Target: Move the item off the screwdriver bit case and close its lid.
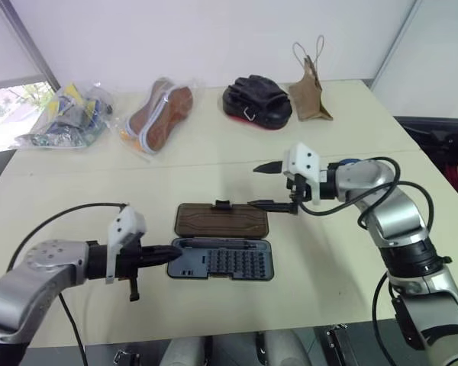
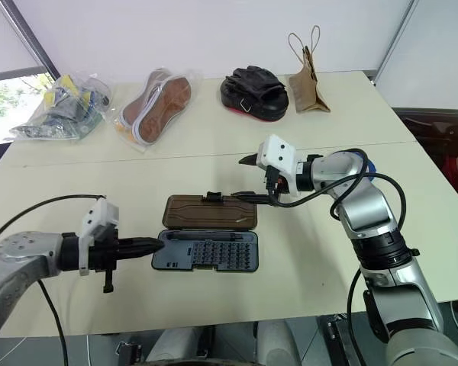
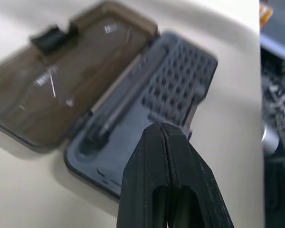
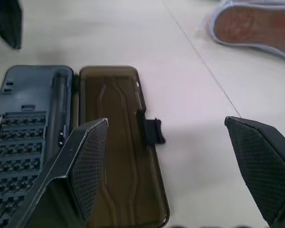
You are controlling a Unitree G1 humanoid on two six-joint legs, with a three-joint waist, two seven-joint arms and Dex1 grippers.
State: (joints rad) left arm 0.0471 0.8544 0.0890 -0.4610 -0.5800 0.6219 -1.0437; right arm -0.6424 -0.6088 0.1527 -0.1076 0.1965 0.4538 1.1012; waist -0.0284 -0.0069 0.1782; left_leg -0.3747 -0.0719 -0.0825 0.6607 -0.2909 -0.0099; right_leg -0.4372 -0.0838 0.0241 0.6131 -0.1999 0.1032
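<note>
Pale tabletop [image 1: 76,191], white wall behind; clutter along the far edge well beyond both my grippers: a plastic bag [image 1: 65,114], a bagged shoe [image 1: 162,113], a black glove [image 1: 257,99], a small brown bag [image 1: 309,95].

Case [image 1: 223,260] lies open and flat between my two arms. Its tray of bits sits just ahead of my left gripper [image 1: 172,251], whose tips hang over the tray's near-left corner. Left fingers are pressed together with nothing between them; the left wrist view shows the seam tight.

Lid [image 1: 222,220] lies folded back on the table, hinge side against the tray, latch tab [image 1: 222,203] on its far edge. My right gripper [image 1: 271,185] hovers above the lid's right end, jaws spread wide and empty. In the right wrist view the lid and tab lie below and between my two fingers [image 4: 88,156].

Blue tape ring: it is on the table at the right, partly hidden behind my right arm. Nothing rests on the case.

Judgement: the first half, clearing the item off, looks done. The second half is untouched, as the lid is fully open. What remains is to swing the lid over onto the tray and press the latch home. Right gripper looks the better placed for that.
</note>
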